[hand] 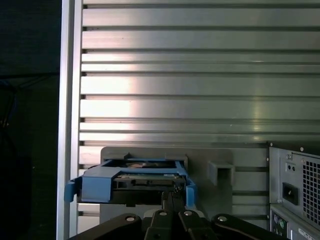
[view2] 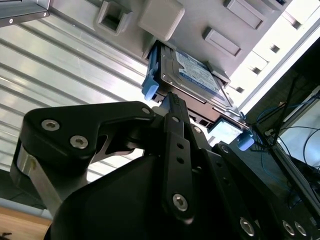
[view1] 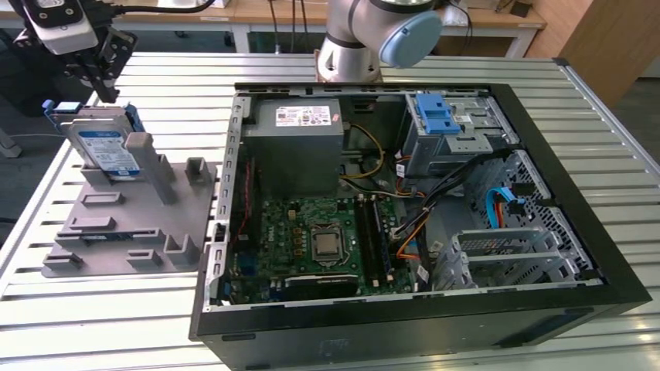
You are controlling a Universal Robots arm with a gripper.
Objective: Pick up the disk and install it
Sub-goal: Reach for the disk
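Item: the disk (view1: pixel 104 147), blue-bracketed; we log it standing on edge in the grey holder (view1: pixel 124 224) on the slatted table (view1: pixel 103 325), at ten o'clock from the open computer case (view1: pixel 413 334) in the exterior view. Gripper (view1: pixel 101 91): at the disk's twelve o'clock, just over its top edge; closed.

In the exterior view the gripper (view1: pixel 101 86) and the arm (view1: pixel 366 39) are both cut off by the top edge, and the lower part of the disk (view1: pixel 107 148) is hidden behind a post of the grey holder (view1: pixel 108 236). In the second wrist view the gripper's black body covers the near end of the disk (view2: pixel 195 72). In the first wrist view the gripper's links hide the disk's (hand: pixel 140 182) lower edge, and the case (hand: pixel 295 187) is cut by the picture's edge.
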